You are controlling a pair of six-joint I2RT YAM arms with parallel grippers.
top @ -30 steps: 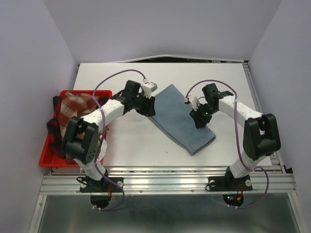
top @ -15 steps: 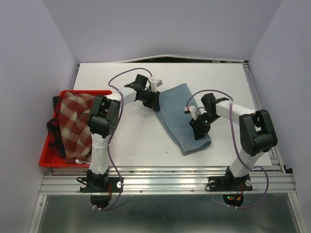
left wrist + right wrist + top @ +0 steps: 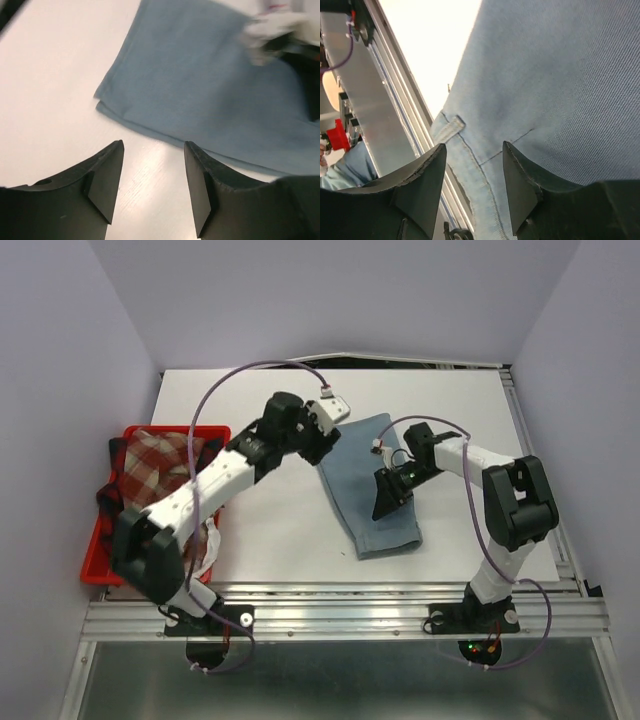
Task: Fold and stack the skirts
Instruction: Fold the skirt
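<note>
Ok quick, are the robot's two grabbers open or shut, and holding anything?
Left gripper: open, holding nothing, just off the edge of the blue skirt.
Right gripper: open, holding nothing, over the blue skirt.

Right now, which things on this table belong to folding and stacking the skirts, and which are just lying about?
Part of the job:
- light blue skirt, lying on the table
- check skirt, in the tray
- darker plaid skirt, at the tray's left edge

Just lying about:
- red tray, only holding those two skirts
</note>
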